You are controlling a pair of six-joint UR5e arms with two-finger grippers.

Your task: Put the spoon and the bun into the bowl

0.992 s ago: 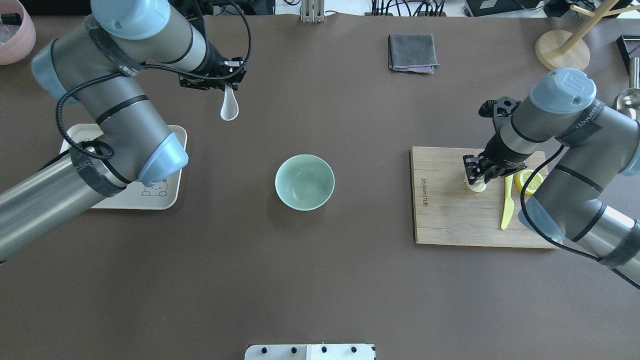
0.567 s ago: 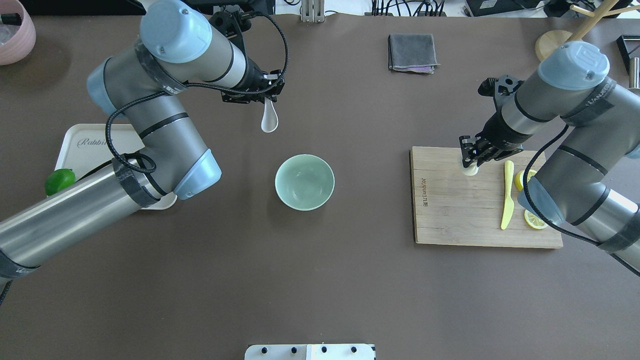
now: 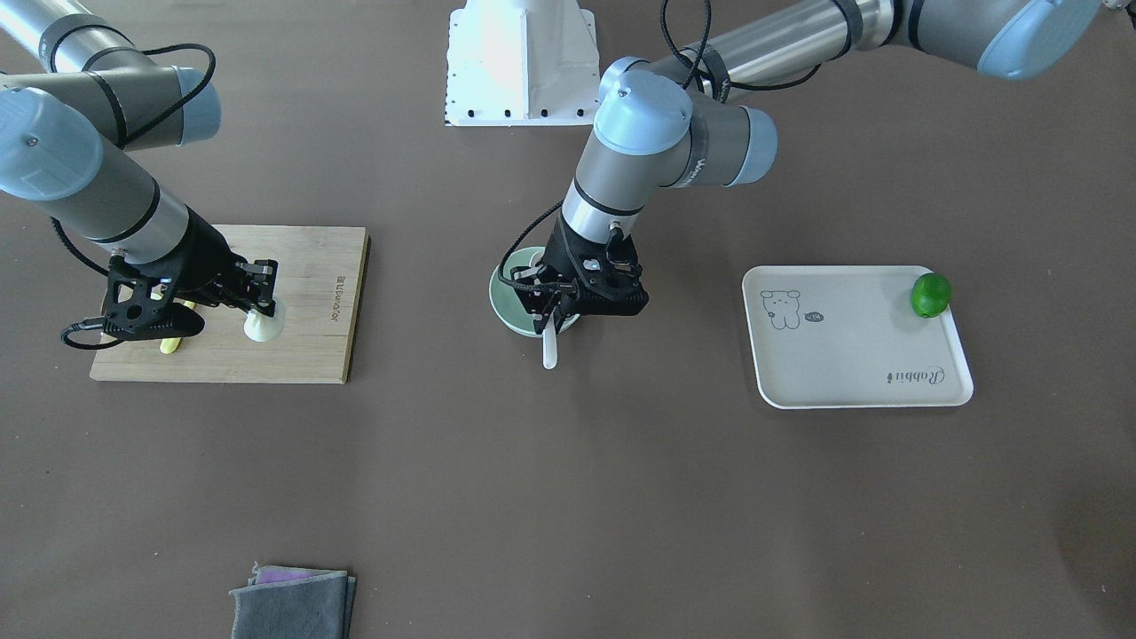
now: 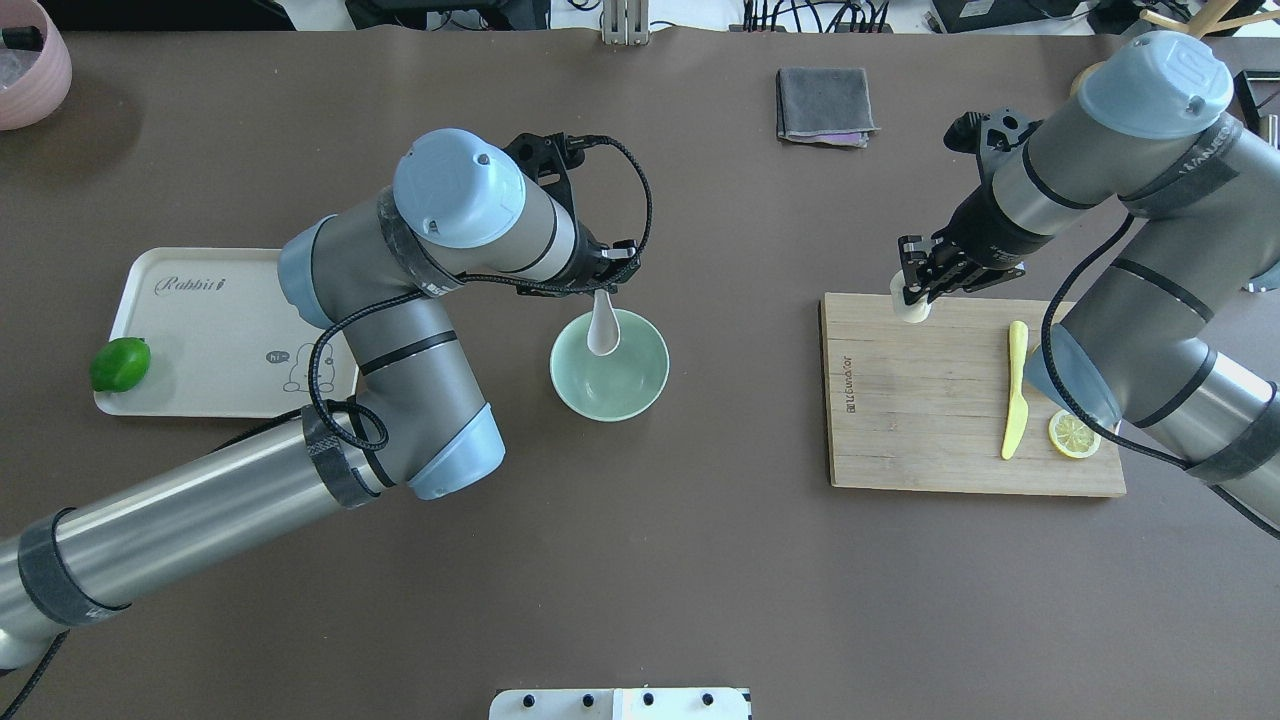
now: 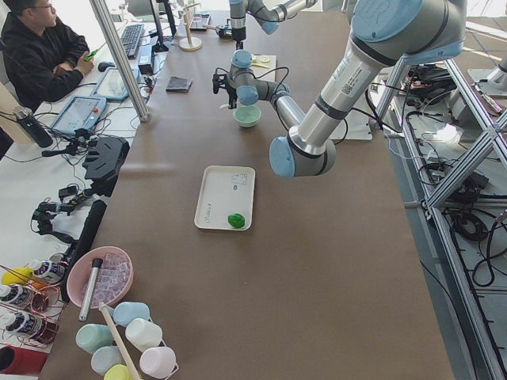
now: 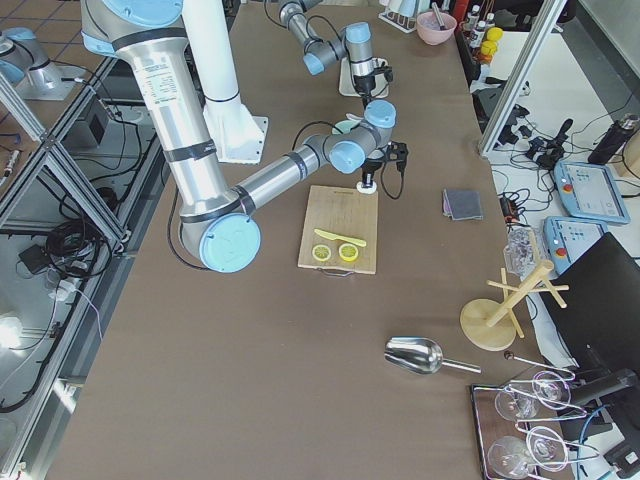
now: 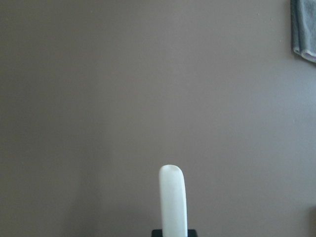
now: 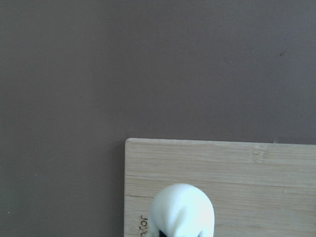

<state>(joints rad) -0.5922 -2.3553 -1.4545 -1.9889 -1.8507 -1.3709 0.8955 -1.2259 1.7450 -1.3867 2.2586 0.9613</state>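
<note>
Swinging in from the tray end of the worktop, the left arm has carried the spoon [image 4: 603,330] to the middle of the table, and the scoop now hangs over the operators' side of the bowl [image 4: 632,396] rather than over bare table. The left gripper [image 4: 603,288] is closed partway along the handle, with the handle's end sticking out and the spoon about level. How high it sits above the rim I cannot tell; the front-facing view suggests it is still raised. Over on the other side, the right arm has come up off the cutting board [image 4: 930,420] and drawn the bun [image 4: 908,310] to the board's corner nearest the bowl and the operators' edge. The right gripper [image 4: 913,293] is clamped on the bun's sides; the wrist view shows the white dome sitting between dark fingers with the board's corner beneath. The lemon slice [image 4: 1073,435] is beside the yellow knife [image 4: 1015,400], both left lying on the board. The bowl stands mid-table between the two arms, within reach of either, and it is empty so far. By my reading, releasing the spoon is the step in hand, with the bun well apart from the bowl and waiting its turn.
</note>
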